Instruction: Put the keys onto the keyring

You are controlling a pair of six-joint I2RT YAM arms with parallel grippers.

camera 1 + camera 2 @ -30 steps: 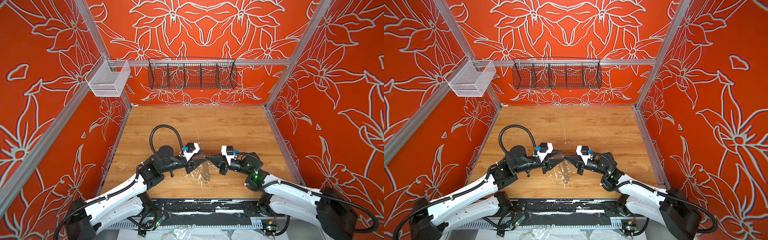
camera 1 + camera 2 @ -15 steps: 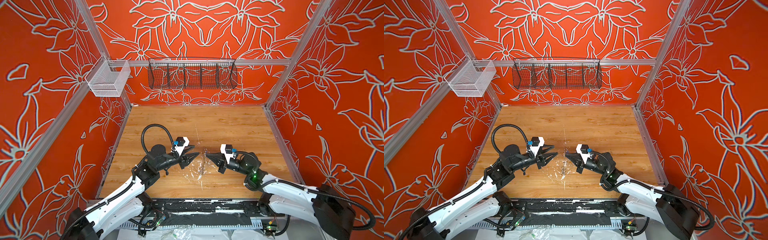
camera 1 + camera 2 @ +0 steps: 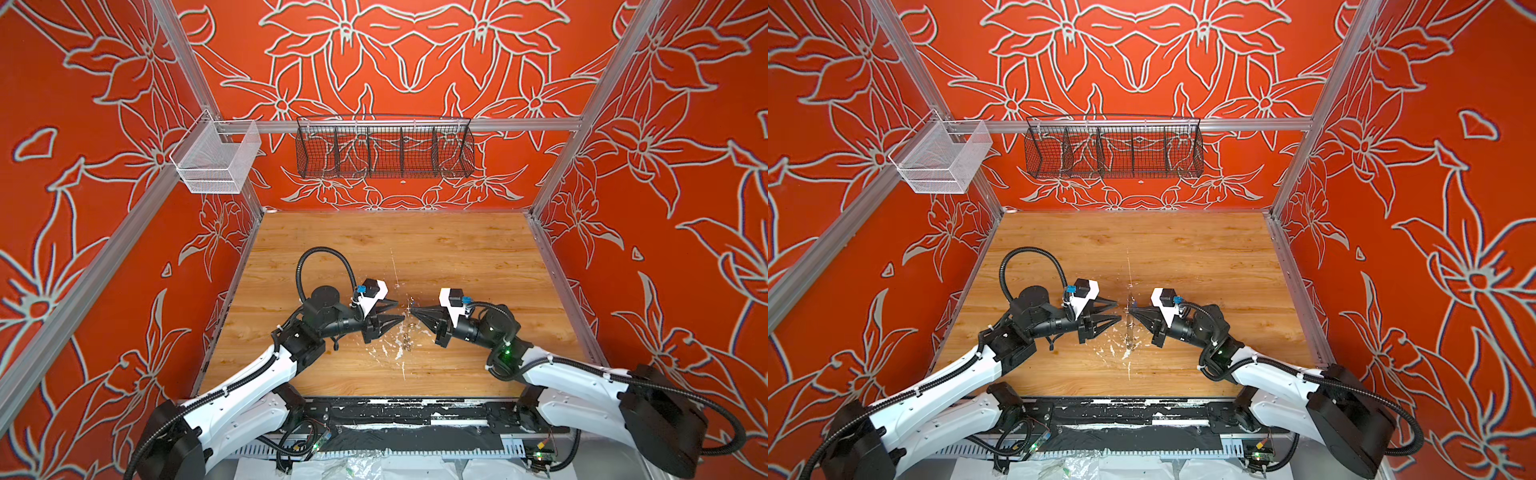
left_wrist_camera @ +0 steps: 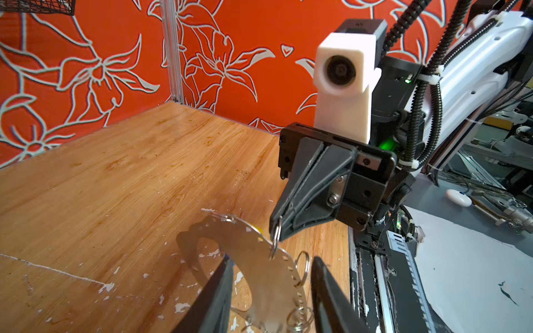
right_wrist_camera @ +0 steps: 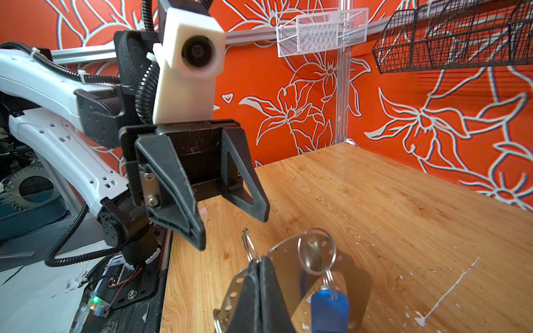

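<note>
My right gripper [image 5: 259, 261] is shut on a small split ring [image 4: 276, 237] at the edge of the keyring [image 4: 248, 245], a flat grey metal ring that hangs from it above the table. A key with a blue tag [image 5: 328, 311] dangles from another split ring [image 5: 315, 253] on the keyring. A spot of yellow [image 4: 258, 229] shows behind the keyring's rim. My left gripper [image 4: 271, 261] is open, its fingers just short of the keyring's band. In both top views the left gripper [image 3: 401, 310] and right gripper [image 3: 412, 309] face each other with a small gap between their tips over the table's near middle.
The wooden table [image 3: 457, 257] has white paint flecks under the grippers. A white mesh basket [image 3: 216, 162] hangs on the left rail and a black wire basket [image 3: 384, 147] on the back rail. Orange walls close three sides. A black rail [image 3: 395, 415] runs along the table's front edge.
My left gripper pulled back a little from the right one and opened, then came close again at the keyring. The right gripper has kept its grip and hardly moved.
</note>
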